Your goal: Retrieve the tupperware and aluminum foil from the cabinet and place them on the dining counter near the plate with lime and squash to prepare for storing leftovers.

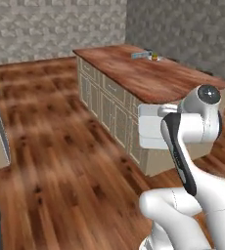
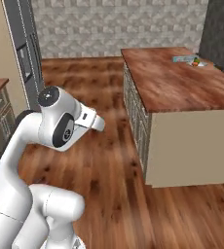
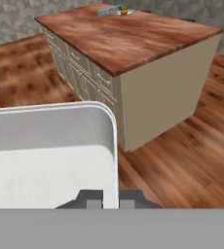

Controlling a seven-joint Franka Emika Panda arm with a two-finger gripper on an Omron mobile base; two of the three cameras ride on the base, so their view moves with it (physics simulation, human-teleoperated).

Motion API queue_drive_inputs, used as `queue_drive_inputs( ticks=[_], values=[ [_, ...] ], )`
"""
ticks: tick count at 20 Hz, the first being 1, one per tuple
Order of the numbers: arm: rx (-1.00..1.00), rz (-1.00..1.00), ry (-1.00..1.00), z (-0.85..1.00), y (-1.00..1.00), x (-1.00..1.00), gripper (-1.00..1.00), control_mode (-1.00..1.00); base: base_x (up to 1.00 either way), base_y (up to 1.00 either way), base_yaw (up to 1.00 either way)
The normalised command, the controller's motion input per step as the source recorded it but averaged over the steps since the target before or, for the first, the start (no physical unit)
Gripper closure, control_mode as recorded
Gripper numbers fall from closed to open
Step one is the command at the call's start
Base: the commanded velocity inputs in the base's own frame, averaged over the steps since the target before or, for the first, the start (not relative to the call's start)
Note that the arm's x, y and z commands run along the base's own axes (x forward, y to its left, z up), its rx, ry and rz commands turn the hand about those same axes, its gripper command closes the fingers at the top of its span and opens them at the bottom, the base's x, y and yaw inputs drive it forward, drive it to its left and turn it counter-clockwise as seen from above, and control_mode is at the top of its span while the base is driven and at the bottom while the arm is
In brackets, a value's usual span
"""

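Gripper pinches the rim of one tupperware, its two fingertips clamped either side of the wall at bottom centre of the hand view. One counter fills the upper middle; at its far top edge sit one foil carton, one plate, one lime and one squash, close together.

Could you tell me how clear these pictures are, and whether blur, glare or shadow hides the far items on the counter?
Left base view: soft and blocky, even light, no glare; the plate is a tiny smear. Right base view: equally soft; the aluminum foil is barely legible on the dining counter. Hand view: the tupperware looms close with a shaded interior, its rim between the gripper fingertips.
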Motion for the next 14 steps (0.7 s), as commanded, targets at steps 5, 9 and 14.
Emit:
queue_drive_inputs(
  ticks=[5, 9, 14],
  values=[
    [0.0, 0.0, 0.0, 0.0, 0.0, 0.0, 1.0, 1.0, 0.35, -0.02, -0.68],
    [0.0, 0.0, 0.0, 0.0, 0.0, 0.0, 1.0, 1.0, 0.72, -0.03, -0.55],
    [0.0, 0.0, 0.0, 0.0, 0.0, 0.0, 1.0, 1.0, 0.94, -0.01, -0.48]
  ],
)
